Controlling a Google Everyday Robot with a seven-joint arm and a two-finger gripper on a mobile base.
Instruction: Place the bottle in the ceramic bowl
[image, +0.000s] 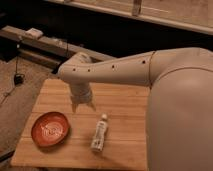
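While the end effector (83, 106) hangs spread, the bottle (99, 133) lies near it, untouched.

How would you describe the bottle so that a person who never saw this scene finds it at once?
Find the wooden table under the robot's arm. The bottle lies on it beside the ceramic bowl, in front of the gripper that hangs over the table. It alone is slim and whitish, white-capped; the bowl is round and orange-red.

Ceramic bowl (50, 129): on your table (127, 97), near the front-left corner.
Bottle (100, 133): right of the bowl, apart, toward the front edge.
Gripper (83, 106): over the table's middle, behind both.
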